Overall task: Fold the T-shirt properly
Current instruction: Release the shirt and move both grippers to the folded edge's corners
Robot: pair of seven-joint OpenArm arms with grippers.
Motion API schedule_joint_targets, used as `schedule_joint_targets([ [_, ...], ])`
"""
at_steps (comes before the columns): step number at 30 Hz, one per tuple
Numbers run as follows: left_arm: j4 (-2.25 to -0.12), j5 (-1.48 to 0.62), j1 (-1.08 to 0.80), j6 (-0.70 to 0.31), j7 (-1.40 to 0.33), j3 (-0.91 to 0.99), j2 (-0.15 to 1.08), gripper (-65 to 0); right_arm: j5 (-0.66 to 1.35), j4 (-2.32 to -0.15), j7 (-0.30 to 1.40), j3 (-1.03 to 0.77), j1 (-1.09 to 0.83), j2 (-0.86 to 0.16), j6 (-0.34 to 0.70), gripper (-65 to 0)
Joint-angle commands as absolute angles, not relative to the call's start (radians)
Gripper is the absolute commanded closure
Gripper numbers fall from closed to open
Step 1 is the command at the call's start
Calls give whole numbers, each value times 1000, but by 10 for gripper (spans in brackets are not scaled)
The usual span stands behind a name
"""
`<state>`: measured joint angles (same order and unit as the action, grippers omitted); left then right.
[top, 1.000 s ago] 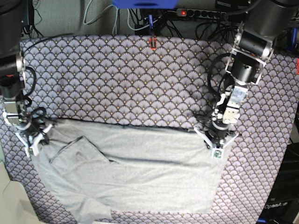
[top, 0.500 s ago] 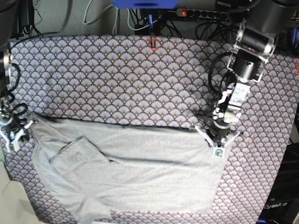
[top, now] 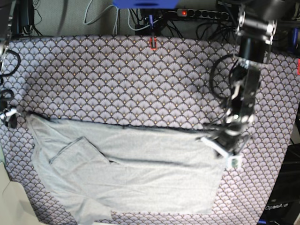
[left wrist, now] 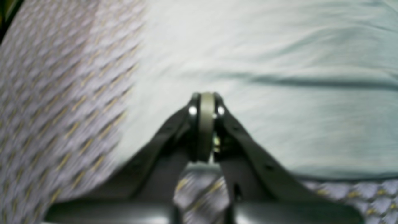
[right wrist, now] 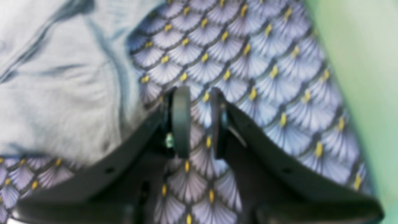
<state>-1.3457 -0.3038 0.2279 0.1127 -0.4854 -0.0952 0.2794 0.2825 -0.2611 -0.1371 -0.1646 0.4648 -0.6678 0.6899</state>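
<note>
The light grey T-shirt point(top: 140, 178) lies spread on the near half of the table, with one sleeve folded over its left part. My left gripper point(top: 228, 152) hovers by the shirt's upper right corner. In the left wrist view the left gripper point(left wrist: 203, 95) is shut, pads pressed together over the T-shirt point(left wrist: 264, 46); no cloth shows between them. My right gripper point(right wrist: 199, 93) is open with a narrow gap, over bare patterned cloth just left of the T-shirt point(right wrist: 56, 93). In the base view the right gripper point(top: 9, 116) sits at the far left edge, beside the shirt's upper left corner.
A purple-grey fan-scale cloth point(top: 117, 79) covers the table. A red clip point(top: 153, 43) sits at its far edge, with cables and a power strip point(top: 201, 13) behind it. The table's left edge and a pale green surface point(right wrist: 367, 62) lie close to the right gripper.
The right gripper has let go of the shirt's upper left corner, opened and drawn away to the left edge. The left arm has shifted a little to the right and nearer, still shut.
</note>
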Motion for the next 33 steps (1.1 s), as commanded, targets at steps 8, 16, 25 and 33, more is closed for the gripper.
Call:
schedule_joint_targets([
  [8,-1517,-308,53,108,-460,61,268,-182,303,-274,-28,-510,395,-667,698,-239],
  [16,-1518,-308,25,108,-460,64,203,-322,303,-274,107,-616,332,-630,698,-251],
  [25,-1478,-308,27,108,-460,65,174,-322,300,-321,111,-616,329,-636,698,-251],
  [33,-1474,-308,31,108,-460,64,173,-322,298,-1033,300,-651,70,-489,698,-252],
])
